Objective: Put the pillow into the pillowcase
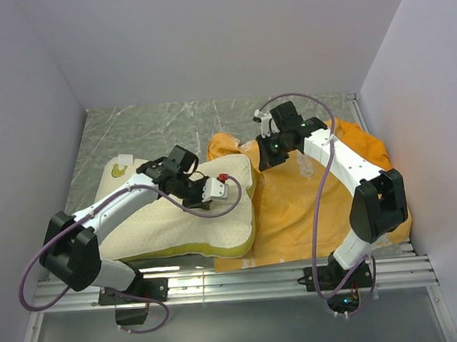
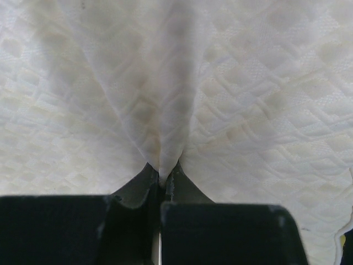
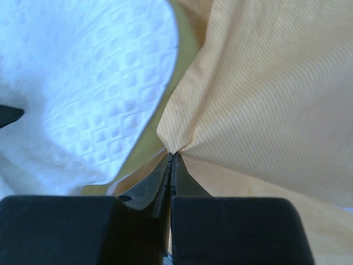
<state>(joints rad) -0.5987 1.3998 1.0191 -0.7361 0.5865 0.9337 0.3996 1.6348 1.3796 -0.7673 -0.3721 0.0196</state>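
Observation:
The cream quilted pillow (image 1: pixel 177 221) lies at the left of the table, its right end reaching the orange pillowcase (image 1: pixel 293 213) spread on the right. My left gripper (image 1: pixel 227 180) is shut on a pinched fold of the pillow (image 2: pixel 165 110) near its right end. My right gripper (image 1: pixel 265 155) is shut on a fold of the pillowcase (image 3: pixel 265 99) at its left edge, right beside the pillow (image 3: pixel 83 83). The pillow's yellowish edge (image 3: pixel 149 138) shows next to the orange cloth. The Mickey print is hidden.
A grey marbled table (image 1: pixel 156 129) lies between lilac walls. A metal rail (image 1: pixel 235 283) runs along the near edge, with both arm bases on it. A small white tag (image 1: pixel 123 159) sticks out at the pillow's far left corner.

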